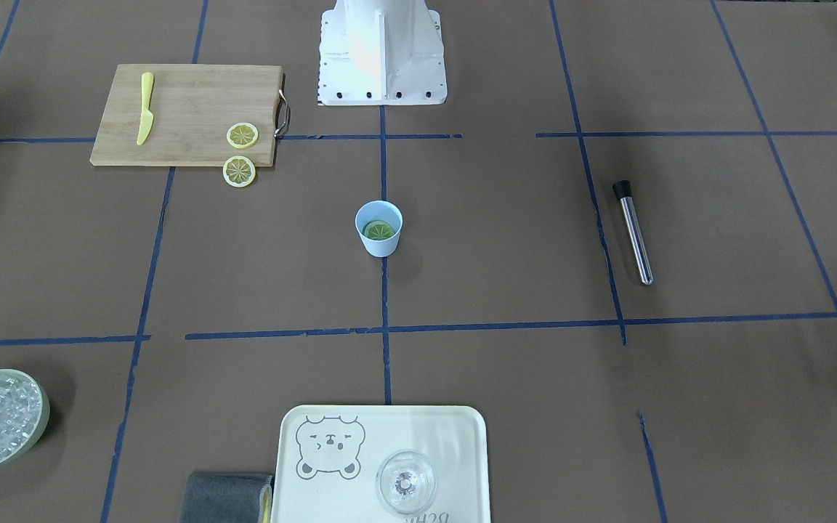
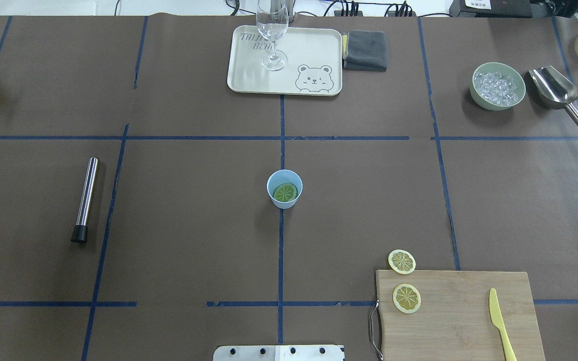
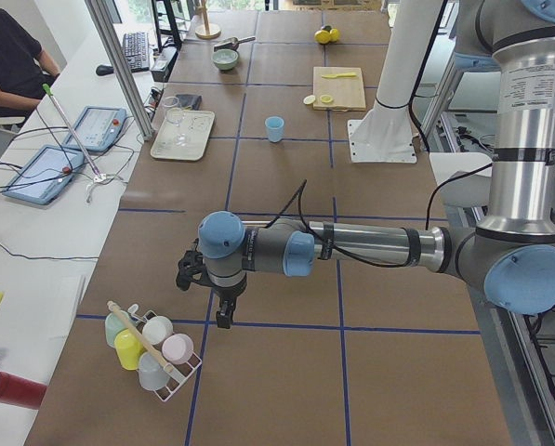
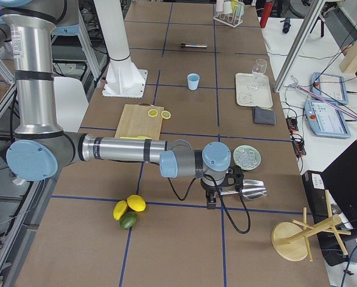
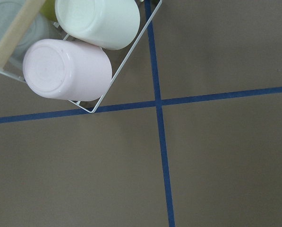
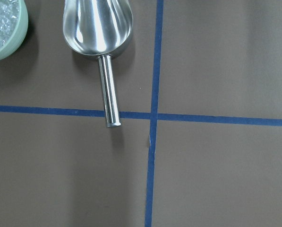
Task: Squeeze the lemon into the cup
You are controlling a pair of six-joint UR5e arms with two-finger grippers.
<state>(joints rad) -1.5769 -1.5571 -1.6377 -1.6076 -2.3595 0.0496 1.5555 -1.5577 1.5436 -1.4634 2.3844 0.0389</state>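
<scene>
One brown table (image 2: 193, 210), blue tape grid. Your lemon (image 2: 285, 192) lies inside cup (image 2: 284, 175); left gripper (image 3: 223, 318), right gripper (image 4: 211, 202) well apart from cup, both open.

Cutting board (image 2: 459, 311) bears yellow knife (image 2: 500, 323); glass (image 2: 272, 30) stands on tray (image 2: 314, 45).

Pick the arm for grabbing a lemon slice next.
Right, likely: lemon slices lie at the cutting board on its side; right gripper hangs at that end, left gripper at the opposite end.
</scene>
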